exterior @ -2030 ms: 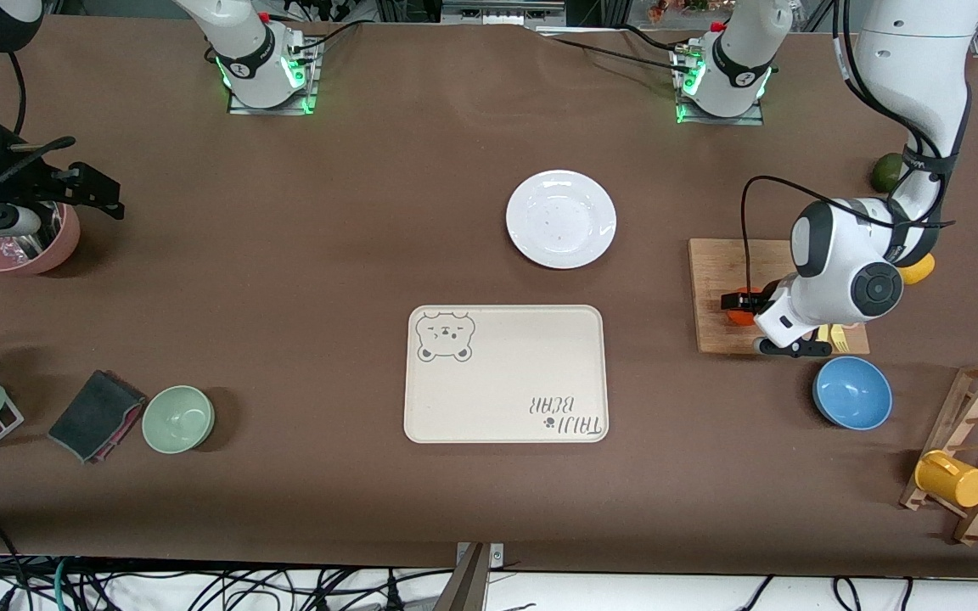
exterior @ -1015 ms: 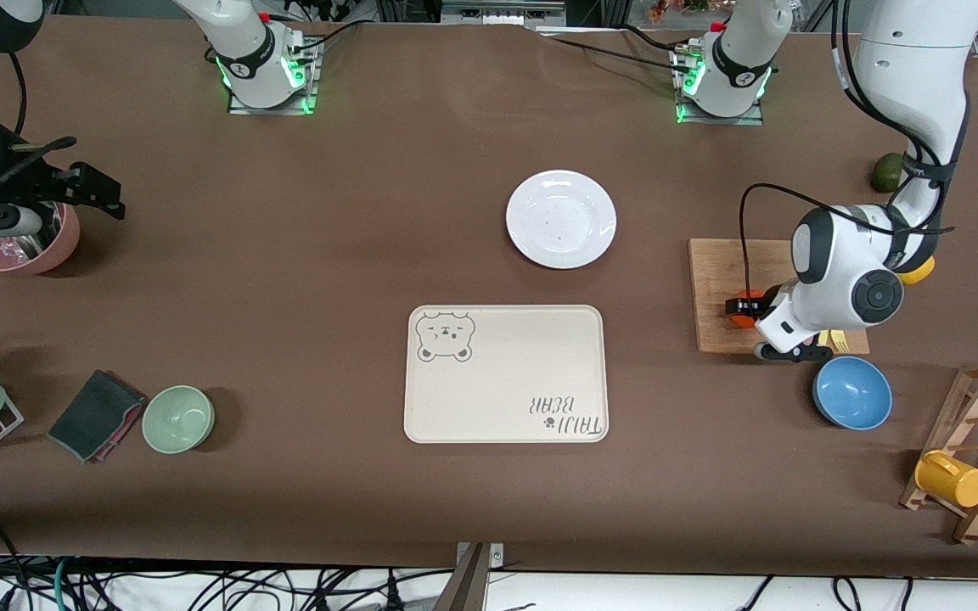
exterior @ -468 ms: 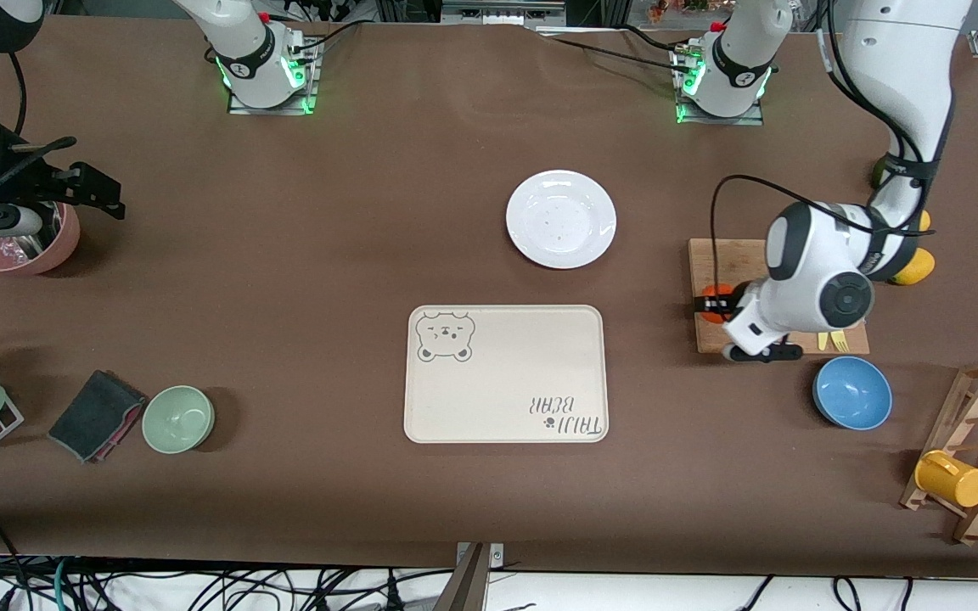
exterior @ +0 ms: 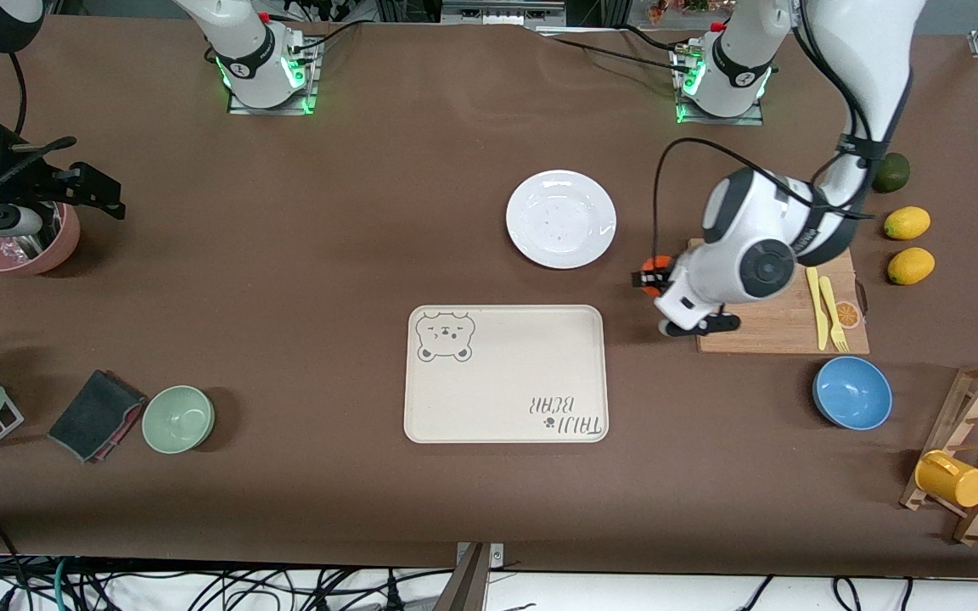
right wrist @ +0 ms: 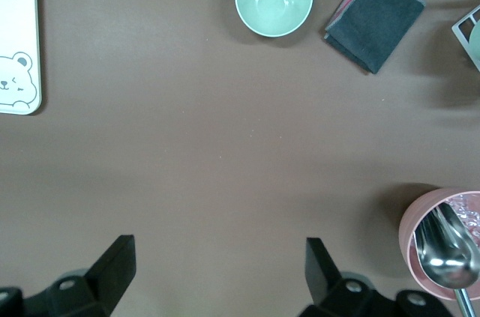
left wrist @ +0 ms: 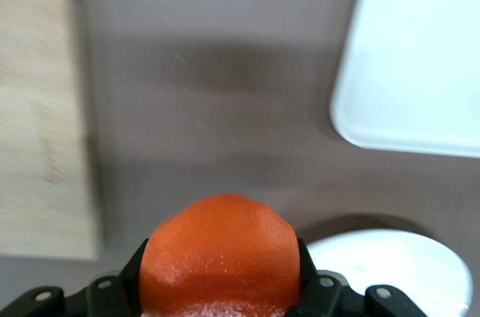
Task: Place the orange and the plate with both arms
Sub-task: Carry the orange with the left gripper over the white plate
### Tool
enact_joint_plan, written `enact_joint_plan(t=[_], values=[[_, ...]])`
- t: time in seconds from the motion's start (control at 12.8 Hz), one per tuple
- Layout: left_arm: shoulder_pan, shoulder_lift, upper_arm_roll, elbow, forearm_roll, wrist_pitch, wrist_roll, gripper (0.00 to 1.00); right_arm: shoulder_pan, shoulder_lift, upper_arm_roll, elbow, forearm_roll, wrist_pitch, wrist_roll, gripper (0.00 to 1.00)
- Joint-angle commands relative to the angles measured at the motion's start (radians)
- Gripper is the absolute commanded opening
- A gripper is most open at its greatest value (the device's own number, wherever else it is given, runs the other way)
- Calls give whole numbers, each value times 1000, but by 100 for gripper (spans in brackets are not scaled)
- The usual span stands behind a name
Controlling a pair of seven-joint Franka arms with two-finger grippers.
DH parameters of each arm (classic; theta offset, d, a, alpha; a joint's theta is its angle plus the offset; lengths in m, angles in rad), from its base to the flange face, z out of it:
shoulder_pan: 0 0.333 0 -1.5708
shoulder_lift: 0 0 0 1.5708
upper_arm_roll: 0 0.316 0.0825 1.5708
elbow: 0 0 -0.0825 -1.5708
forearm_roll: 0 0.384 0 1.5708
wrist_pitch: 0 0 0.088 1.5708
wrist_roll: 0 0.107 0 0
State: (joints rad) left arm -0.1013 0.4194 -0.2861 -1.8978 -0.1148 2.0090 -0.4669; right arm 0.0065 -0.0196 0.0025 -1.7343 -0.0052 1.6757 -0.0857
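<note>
1. Step in hand: carry. Your left gripper (exterior: 655, 282) has its jaws clamped tight on the orange (exterior: 649, 277), up in the air over the bare tabletop (exterior: 328, 255) at the edge of the wooden board (exterior: 782, 327), between board and plate (exterior: 561, 219).
2. Left wrist view confirms: orange (left wrist: 220, 253) sits squarely between the jaws, w/ the plate's rim (left wrist: 390, 268) and a corner of the cream tray (left wrist: 409, 55) in shot.
3. Plate lies flat on the tabletop, nothing on it, farther from the front cam than the tray (exterior: 506, 373) and apart from it.
4. Your right gripper (right wrist: 217, 261) waits w/ jaws spread wide, holding nothing, over the pink bowl (exterior: 18, 242) at the right arm's end.
5. Next, as I read it: take the orange over the plate's middle, lower, release low so it doesn't roll off. Plate to tray probably falls to the right arm.
6. Surface: brown matte cover, flat. Also about: 2 lemons (exterior: 907, 223), lime (exterior: 890, 172), blue bowl (exterior: 852, 393), green bowl (exterior: 178, 418), grey cloth (exterior: 97, 415), mug rack (exterior: 969, 462). Cables hang along the front-cam edge.
</note>
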Motion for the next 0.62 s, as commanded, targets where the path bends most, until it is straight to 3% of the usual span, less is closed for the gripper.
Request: enact_joint_plan(t=[0.0,0.16,0.39,0.55], values=[[3,-34,-102,-44,-26,11,-129,19,1,0,-1,6,4,-11,-14,100],[3,-37,-146,-90,-26,66,-157,18,1,0,-1,6,4,-11,-14,100],[3,-59,-221,-254,-26,300,-208,19,1,0,-2,6,4,-10,-14,100],[-21,-42,-248,-305,-25,411,-269,19,1,0,-2,6,4,-11,-14,100]])
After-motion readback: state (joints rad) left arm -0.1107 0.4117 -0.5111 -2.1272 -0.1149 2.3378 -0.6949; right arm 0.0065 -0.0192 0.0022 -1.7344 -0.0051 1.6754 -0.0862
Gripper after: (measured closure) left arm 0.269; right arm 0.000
